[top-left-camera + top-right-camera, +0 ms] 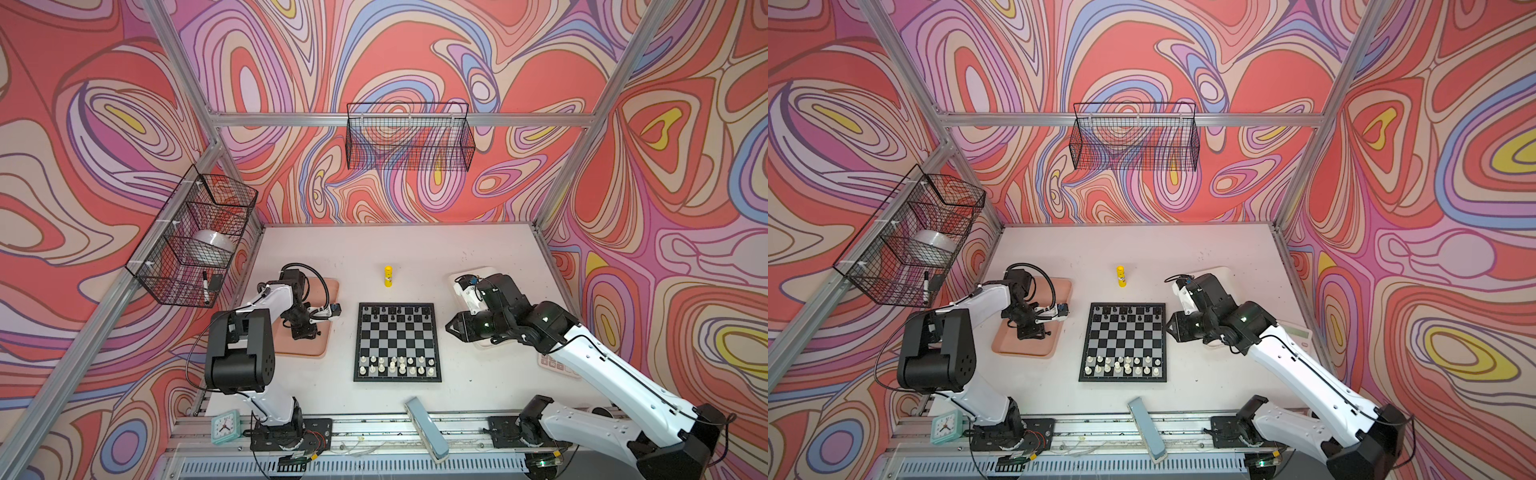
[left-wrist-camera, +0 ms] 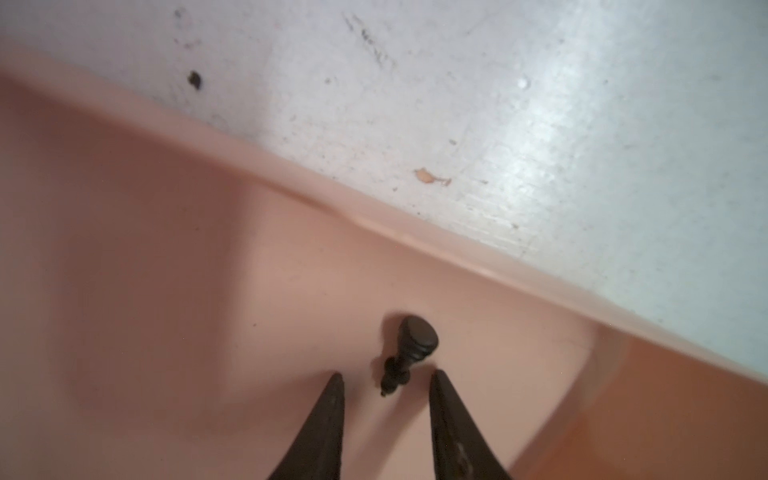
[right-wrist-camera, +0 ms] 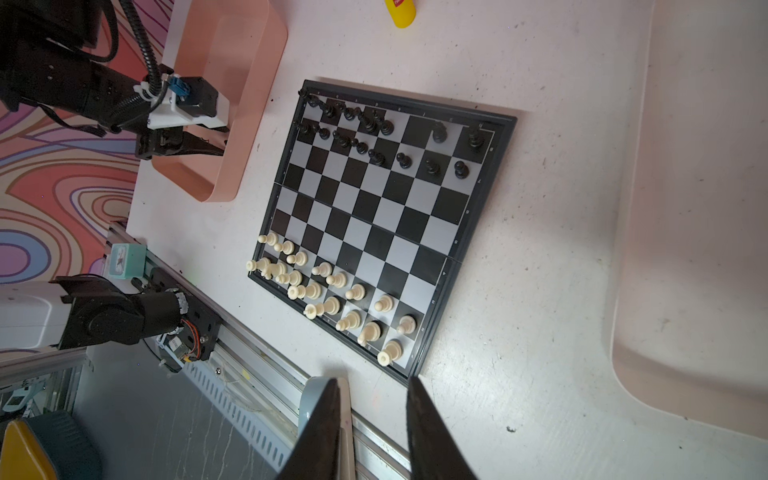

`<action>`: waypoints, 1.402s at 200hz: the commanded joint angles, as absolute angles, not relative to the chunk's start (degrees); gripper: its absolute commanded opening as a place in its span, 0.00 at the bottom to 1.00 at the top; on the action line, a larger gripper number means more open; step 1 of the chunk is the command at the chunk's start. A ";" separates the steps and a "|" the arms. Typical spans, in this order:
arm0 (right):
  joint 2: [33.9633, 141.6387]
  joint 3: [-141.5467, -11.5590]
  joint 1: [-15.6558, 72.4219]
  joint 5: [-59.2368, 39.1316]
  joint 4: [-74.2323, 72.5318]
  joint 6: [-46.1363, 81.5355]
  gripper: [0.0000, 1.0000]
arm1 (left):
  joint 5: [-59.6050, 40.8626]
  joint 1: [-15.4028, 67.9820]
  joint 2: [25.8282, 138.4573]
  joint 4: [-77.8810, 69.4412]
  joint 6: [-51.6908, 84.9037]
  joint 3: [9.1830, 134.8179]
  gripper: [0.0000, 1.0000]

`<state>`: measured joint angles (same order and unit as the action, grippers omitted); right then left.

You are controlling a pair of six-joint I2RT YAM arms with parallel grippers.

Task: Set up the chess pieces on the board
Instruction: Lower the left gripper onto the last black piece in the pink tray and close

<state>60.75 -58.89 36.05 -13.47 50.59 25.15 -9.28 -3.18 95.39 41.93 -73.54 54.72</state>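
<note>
The board [image 1: 397, 338] [image 1: 1123, 340] [image 3: 374, 208] lies flat mid-table. Several black chess pieces [image 1: 395, 313] [image 3: 374, 137] stand on its two far rows and several cream-white ones [image 1: 397, 365] [image 3: 332, 291] on its two near rows. My left gripper [image 1: 305, 332] [image 1: 1030, 330] [image 2: 386, 374] points down into the pink tray [image 2: 166, 249], open. One black piece [image 2: 415, 340] lies on its side on the tray floor, its thin end between the fingertips, touching neither. My right gripper [image 1: 449, 326] [image 1: 1169, 328] [image 3: 374, 380] hovers right of the board, open and empty.
A yellow glue stick [image 1: 388, 276] stands behind the board. The white tray [image 1: 457, 278] lies under my right arm, with a calculator [image 1: 557, 365] near the right edge. A clock [image 1: 225, 426] and a grey-blue stapler-like object [image 1: 428, 432] sit on the front rail. Wire baskets [image 1: 409, 137] hang on the walls.
</note>
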 commanded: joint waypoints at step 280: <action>64.85 -59.42 35.86 -18.59 46.33 24.54 0.28 | -6.76 0.09 89.41 49.76 -72.86 57.75 0.02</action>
<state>64.73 -58.37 36.05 -16.82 47.94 25.10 -5.98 -0.03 91.05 46.33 -72.99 57.01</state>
